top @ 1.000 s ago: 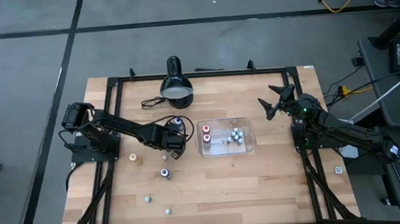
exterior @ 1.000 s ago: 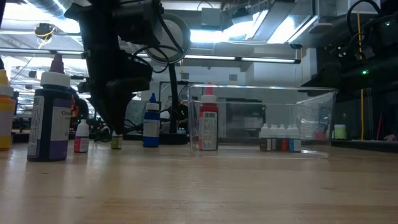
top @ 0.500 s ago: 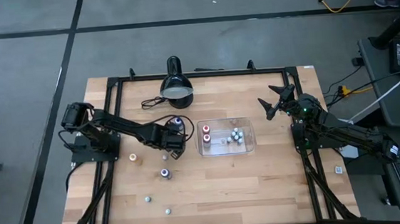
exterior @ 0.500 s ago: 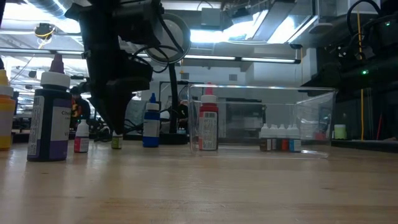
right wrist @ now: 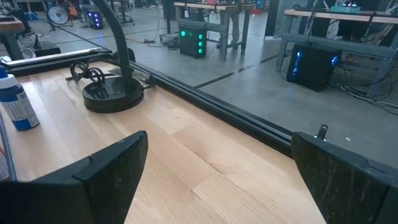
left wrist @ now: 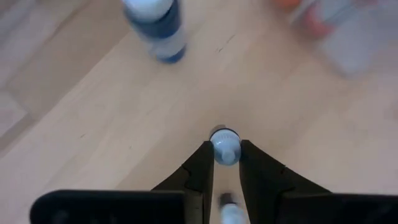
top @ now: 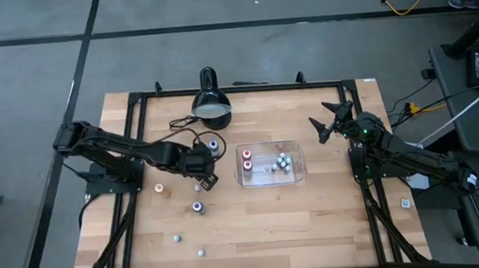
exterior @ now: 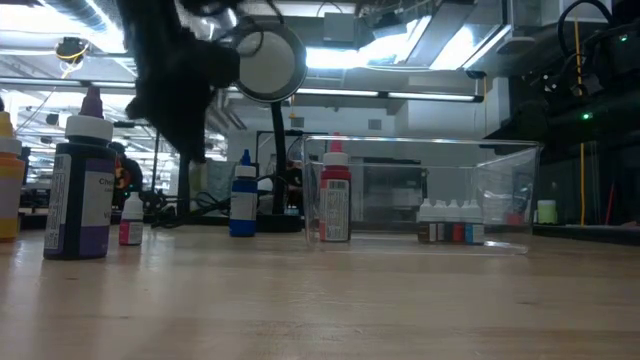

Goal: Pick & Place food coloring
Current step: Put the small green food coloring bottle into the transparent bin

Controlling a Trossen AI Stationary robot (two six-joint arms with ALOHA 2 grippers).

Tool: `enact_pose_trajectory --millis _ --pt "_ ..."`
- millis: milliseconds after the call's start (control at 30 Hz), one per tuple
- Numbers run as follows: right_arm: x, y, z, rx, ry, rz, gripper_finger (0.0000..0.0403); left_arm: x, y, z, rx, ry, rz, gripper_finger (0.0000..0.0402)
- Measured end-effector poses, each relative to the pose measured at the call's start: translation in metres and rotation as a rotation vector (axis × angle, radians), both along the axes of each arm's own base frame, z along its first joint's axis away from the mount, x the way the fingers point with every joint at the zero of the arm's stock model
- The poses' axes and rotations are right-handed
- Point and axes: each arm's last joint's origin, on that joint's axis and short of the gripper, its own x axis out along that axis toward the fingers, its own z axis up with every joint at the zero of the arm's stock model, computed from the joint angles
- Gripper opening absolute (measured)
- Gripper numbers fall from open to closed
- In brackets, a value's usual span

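Note:
My left gripper (top: 199, 181) hangs above the table left of the clear tray (top: 299, 177), shut on a tiny food coloring bottle with a pale cap (left wrist: 225, 148). In the low view its dark fingers (exterior: 193, 140) are raised and the held bottle shows just below them. Loose bottles stand upright on the wood: a blue one (top: 213, 143), a tan-capped one (top: 159, 189), a purple one (top: 197, 207) and two tiny pale ones (top: 177, 237). Inside the tray stand two red-capped bottles (top: 247, 158) and several tiny ones (top: 283, 160). My right gripper (top: 331, 118) waits open at the far right. My left gripper pinches the tiny bottle just below its cap (left wrist: 216, 155) between the ends of its two fingers (left wrist: 200, 167). The fingers come steeply from above, pointing down. The bottle sits upright, cap up, lifted clear of the table.
A black desk lamp (top: 211, 104) with its cord (top: 183, 122) stands at the far edge, behind the blue bottle. In the low view a big purple bottle (exterior: 85, 190) and an orange one (exterior: 8, 185) stand close at the left. Bare wood lies near the front edge.
My left gripper has risen from the table, staying shut, and has drawn a little toward the table's left edge. The tiny bottle it pinches has come up with it and no longer stands on the wood.

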Motion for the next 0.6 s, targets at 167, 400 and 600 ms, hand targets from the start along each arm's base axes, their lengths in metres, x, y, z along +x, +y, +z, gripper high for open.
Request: enact_pose_trajectory --millis 167,400,600 --pt "0.0 0.0 0.0 0.0 0.0 0.0 0.0394 -0.002 0.0 0.033 -0.008 -0.09 -0.066 0.0059" --pt "0.0 0.0 0.0 0.002 -0.001 0.0 0.0394 0.0 -0.002 0.071 0.002 -0.121 -0.212 0.0059" --pt "0.0 0.0 0.0 0.0 0.001 0.0 0.0394 0.011 -0.004 0.089 0.028 -0.134 -0.301 0.0059"
